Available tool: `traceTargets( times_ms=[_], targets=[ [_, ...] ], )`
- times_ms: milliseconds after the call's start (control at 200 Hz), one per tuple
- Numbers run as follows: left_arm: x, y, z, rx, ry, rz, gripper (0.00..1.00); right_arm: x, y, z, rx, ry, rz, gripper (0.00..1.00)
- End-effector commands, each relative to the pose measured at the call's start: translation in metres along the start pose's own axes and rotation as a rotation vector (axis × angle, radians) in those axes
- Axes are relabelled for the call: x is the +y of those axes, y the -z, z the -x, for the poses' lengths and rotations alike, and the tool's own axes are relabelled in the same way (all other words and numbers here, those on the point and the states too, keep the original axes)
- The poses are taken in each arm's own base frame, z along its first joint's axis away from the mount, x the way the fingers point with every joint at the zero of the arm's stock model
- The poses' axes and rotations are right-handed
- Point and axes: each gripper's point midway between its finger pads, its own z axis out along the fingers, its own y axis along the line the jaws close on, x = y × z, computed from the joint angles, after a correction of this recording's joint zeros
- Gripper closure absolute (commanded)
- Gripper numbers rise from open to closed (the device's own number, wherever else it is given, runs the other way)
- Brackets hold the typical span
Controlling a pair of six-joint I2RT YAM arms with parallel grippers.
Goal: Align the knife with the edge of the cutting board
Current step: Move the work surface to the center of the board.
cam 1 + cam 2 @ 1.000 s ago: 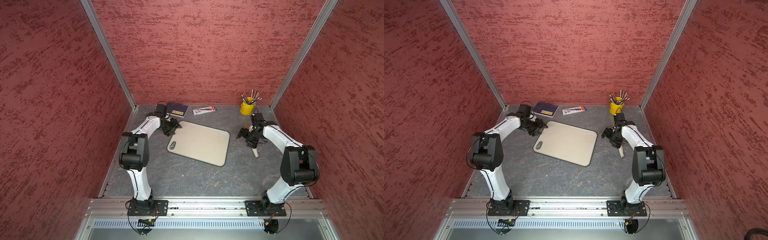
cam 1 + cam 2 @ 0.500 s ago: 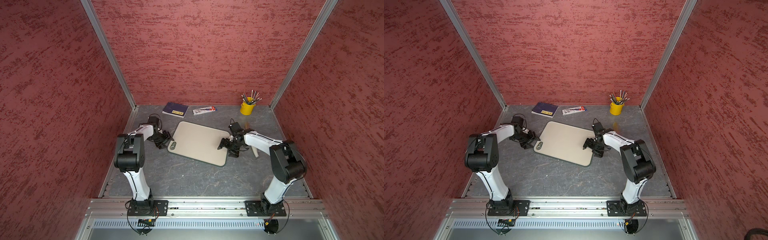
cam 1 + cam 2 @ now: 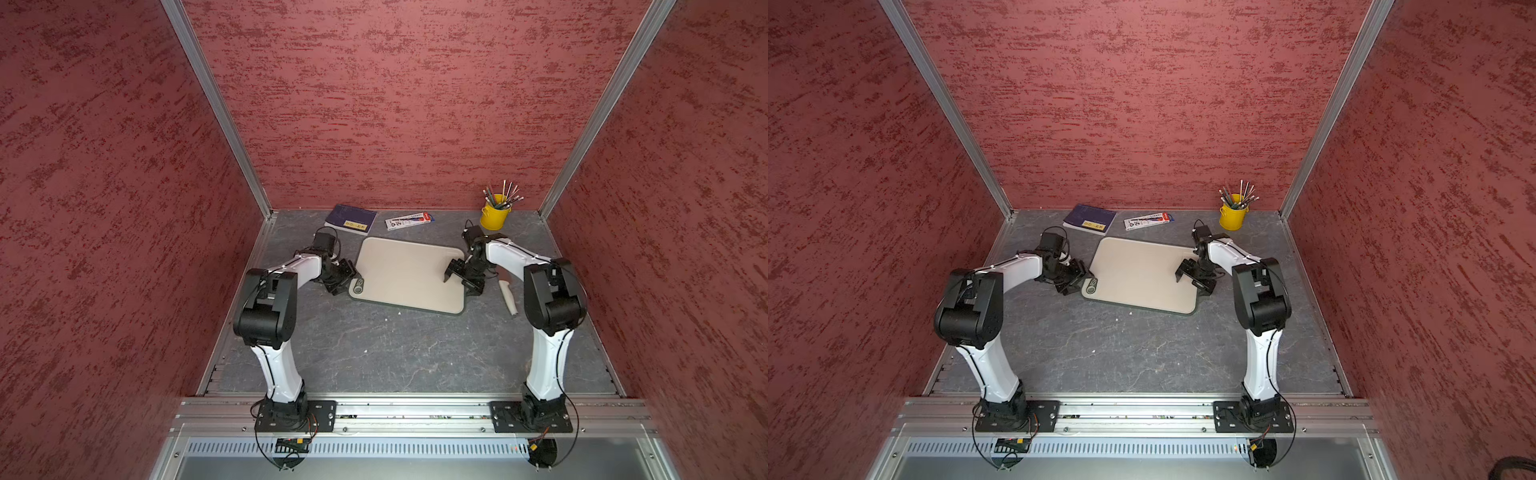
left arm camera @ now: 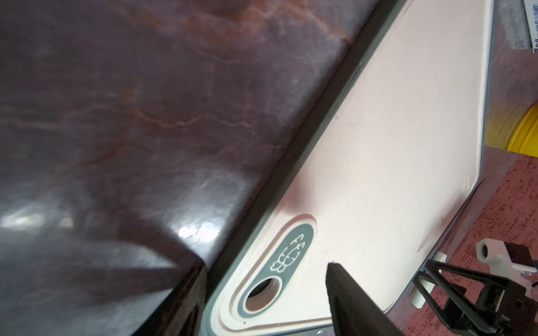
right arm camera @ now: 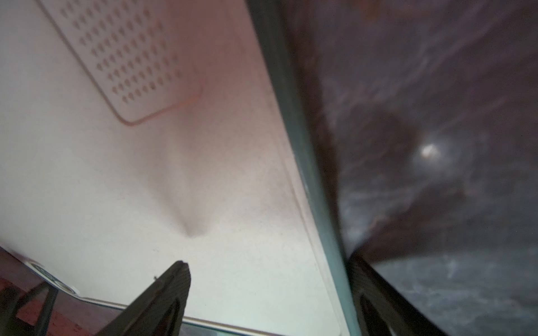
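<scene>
The cutting board (image 3: 409, 272) lay flat on the grey surface (image 3: 374, 349), and the knife (image 3: 508, 294) lay on the surface near the board's right side, not touching it, with its white handle and part of its blade showing. The left gripper (image 3: 344, 277) sat at the board's corner with the little hole (image 4: 262, 299), its jaws open across the rim. The right gripper (image 3: 462, 279) sat at the opposite short side, jaws open across that rim too.
</scene>
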Motion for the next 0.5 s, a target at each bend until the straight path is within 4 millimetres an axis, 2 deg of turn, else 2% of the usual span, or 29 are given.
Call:
traceTargets(
  times_ms=[0, 120, 280, 391, 496],
  targets=[
    [-0.032, -0.038, -0.058, 0.252, 0.010, -0.111, 0.32, 0.054, -0.028, 0.020, 0.050, 0.094, 0.200, 0.11],
    [-0.043, -0.044, -0.045, 0.252, 0.008, -0.116, 0.31, 0.079, -0.021, 0.045, 0.044, 0.124, 0.271, 0.11],
    [-0.065, -0.050, -0.029, 0.255, 0.001, -0.141, 0.31, 0.103, -0.013, 0.064, 0.024, 0.138, 0.306, 0.11],
    [-0.083, -0.054, -0.023, 0.256, -0.014, -0.163, 0.30, 0.105, -0.018, 0.061, 0.043, 0.116, 0.328, 0.11],
    [-0.099, -0.061, -0.020, 0.269, -0.037, -0.173, 0.30, 0.096, -0.026, 0.052, 0.077, 0.101, 0.323, 0.12]
  ],
)
